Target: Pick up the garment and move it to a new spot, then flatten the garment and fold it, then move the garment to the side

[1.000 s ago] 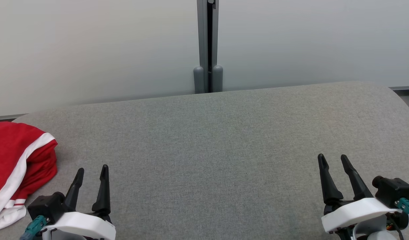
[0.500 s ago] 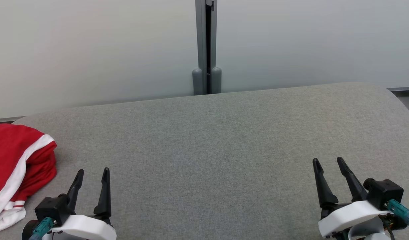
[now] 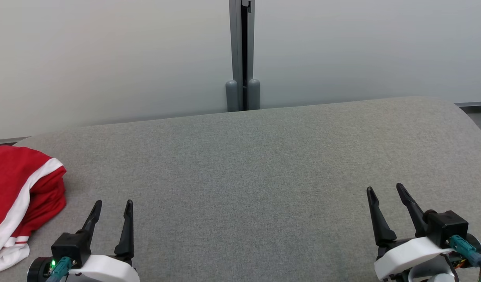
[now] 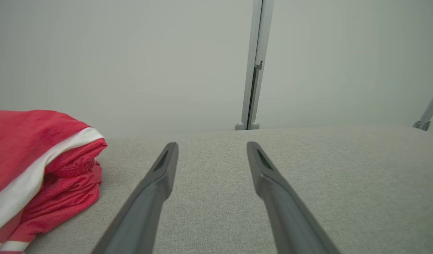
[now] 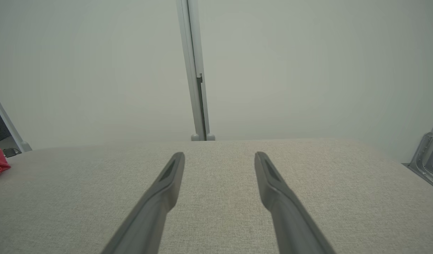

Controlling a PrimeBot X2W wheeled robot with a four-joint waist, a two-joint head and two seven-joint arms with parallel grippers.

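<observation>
**A:** Looking down on the grey surface [image 3: 244, 176]; the garment [image 3: 17, 196] is at its far left edge, a red heap with a white band running across it, cut off by the side of the head view.

**B:** And the left gripper [image 3: 113, 201]?

**A:** Low at the near left, fingers pointing away from the robot, jaws spread wide; bare grey cloth shows between them; the garment lies just to its left, near but apart, and no finger touches it.

**B:** The left wrist view agrees; the red folds are piled up left of the left finger, with a strip of grey between fabric and finger; the hem is rumpled and the white band curves over the top.

**A:** Now the right gripper [image 3: 384, 187]; near right corner, jaws just as wide, the same grey cloth between the fingers; it's well apart from the garment, with the whole width of the surface between them.

**B:** From the right wrist view the garment is just a scrap of red at the far left edge; straight ahead is the pale wall [image 3: 107, 58] with a grey post [image 3: 240, 55] standing behind the surface.
</observation>
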